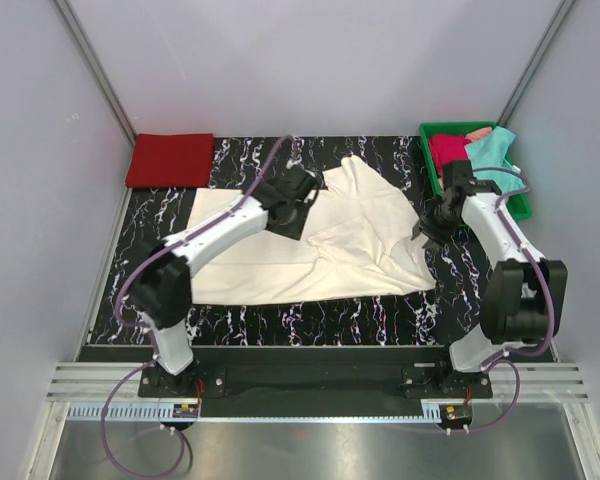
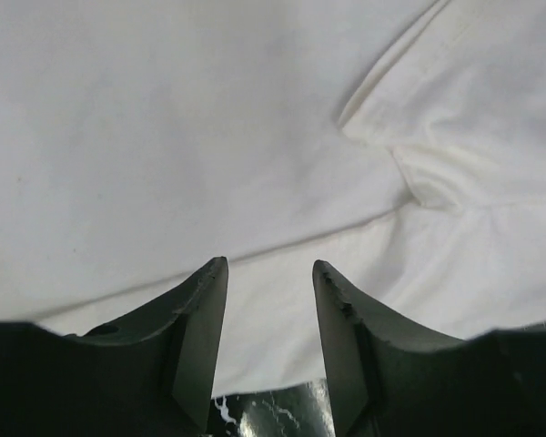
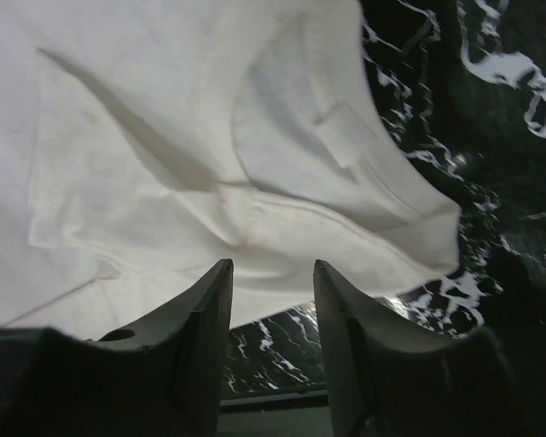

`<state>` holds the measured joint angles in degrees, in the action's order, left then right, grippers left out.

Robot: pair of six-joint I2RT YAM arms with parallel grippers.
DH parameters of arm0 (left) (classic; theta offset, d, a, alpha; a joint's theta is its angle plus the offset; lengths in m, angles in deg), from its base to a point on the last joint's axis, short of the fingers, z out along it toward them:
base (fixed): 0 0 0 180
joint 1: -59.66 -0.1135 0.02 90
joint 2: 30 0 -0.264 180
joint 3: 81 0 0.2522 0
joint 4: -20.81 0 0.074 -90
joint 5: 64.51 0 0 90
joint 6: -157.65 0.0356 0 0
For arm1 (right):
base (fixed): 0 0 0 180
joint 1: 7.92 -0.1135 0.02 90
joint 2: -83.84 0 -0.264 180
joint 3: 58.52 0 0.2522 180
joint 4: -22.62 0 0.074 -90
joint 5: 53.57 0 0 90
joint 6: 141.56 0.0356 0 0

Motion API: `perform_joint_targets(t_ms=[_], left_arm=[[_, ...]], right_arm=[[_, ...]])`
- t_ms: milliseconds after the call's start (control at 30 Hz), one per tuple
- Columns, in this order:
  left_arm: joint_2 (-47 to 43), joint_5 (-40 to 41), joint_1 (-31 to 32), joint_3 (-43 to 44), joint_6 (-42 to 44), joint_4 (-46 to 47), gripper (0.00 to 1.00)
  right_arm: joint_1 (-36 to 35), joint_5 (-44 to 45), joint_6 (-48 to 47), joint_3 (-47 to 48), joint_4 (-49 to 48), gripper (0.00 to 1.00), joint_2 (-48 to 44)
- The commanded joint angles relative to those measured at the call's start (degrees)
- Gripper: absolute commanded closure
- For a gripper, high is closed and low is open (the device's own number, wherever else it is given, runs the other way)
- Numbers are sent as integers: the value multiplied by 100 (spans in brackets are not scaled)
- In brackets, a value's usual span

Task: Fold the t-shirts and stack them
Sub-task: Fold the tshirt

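While both hands hung over it, the cream-white t-shirt lay across the middle of the black marbled surface. Its left part was spread flat. Its right part was rumpled, with creases running toward the near right corner and a flap of cloth reaching toward the far edge.

The left hand stood above the far middle of the shirt. On the left wrist view the left hand had its jaws apart with nothing between them. Cream cloth filled that view, crossed by a seamed edge at upper right, and a strip of surface showed at the bottom.

The right hand stood at the shirt's right edge. On the right wrist view the right hand likewise had its jaws apart and gripped nothing. Beyond it lay a folded corner of the shirt, which ended on bare surface.

A red t-shirt lay folded flat at the far left corner of the surface, near the cream-white shirt's far left corner. Whether the two touched could not be told.

A green tray stood at the far right corner, beside the right arm. Inside it a crimson t-shirt lay bunched on the left, with a teal t-shirt on the right, draped over the tray's right rim.
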<state>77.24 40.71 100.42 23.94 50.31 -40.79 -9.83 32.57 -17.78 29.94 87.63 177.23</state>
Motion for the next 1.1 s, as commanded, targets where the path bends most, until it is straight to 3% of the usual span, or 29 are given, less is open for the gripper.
perform_joint_targets(t_ms=[0,67,200,500,633,900,1067], left_arm=[[-791,-659,-321,-766,-278,81,55],[-1116,-888,-673,-1414,-348,248,57],[-1530,-1846,-1533,-2339,-594,564,63],[-1795,-3024,-3361,-3422,-744,1232,70],[-1759,-3201,-3775,-3676,-700,1311,72],[-1636,-3465,-4452,-3906,-613,1347,72],[-1408,-3535,-4708,-3914,-638,1373,73]], right_arm=[[313,359,23,-621,359,60,-557],[358,716,49,-710,509,61,-611],[516,720,190,-903,869,46,-567],[824,492,340,-1440,651,53,-479],[859,247,288,-1634,308,53,-427],[859,-168,164,-1739,53,44,-110],[859,-124,392,-1827,-114,47,-57]])
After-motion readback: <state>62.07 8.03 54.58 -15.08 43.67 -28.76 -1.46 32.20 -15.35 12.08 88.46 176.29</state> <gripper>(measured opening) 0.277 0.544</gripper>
